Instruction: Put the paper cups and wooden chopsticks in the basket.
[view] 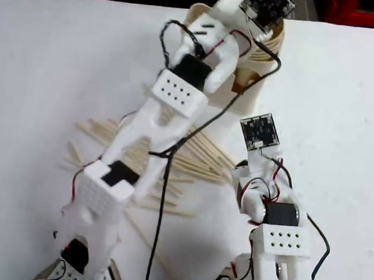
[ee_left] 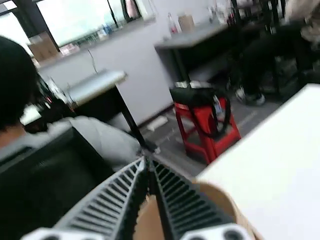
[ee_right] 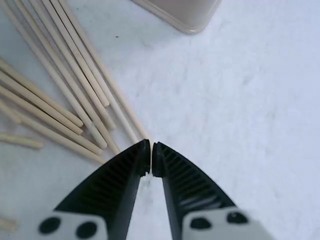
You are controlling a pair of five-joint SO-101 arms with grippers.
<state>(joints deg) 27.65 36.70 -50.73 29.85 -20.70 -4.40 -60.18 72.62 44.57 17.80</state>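
Note:
Several wooden chopsticks (view: 185, 159) lie scattered on the white table (view: 50, 71) in the high view, partly under the left arm (view: 141, 143). The tan basket (view: 265, 55) stands at the far edge, and the left arm stretches out over it. My left gripper (ee_left: 148, 167) is shut with nothing visible between its fingers, and the basket's rim (ee_left: 220, 197) lies just beneath it. My right gripper (ee_right: 151, 152) is shut just above the table, beside the near ends of the chopsticks (ee_right: 75, 95). A corner of the basket (ee_right: 185, 12) lies beyond it.
The right arm (view: 277, 231) stands at the near right of the table. A black cable (view: 159, 209) hangs from the left arm across the chopsticks. Past the table's far edge stand a red stool (ee_left: 210, 125) and desks.

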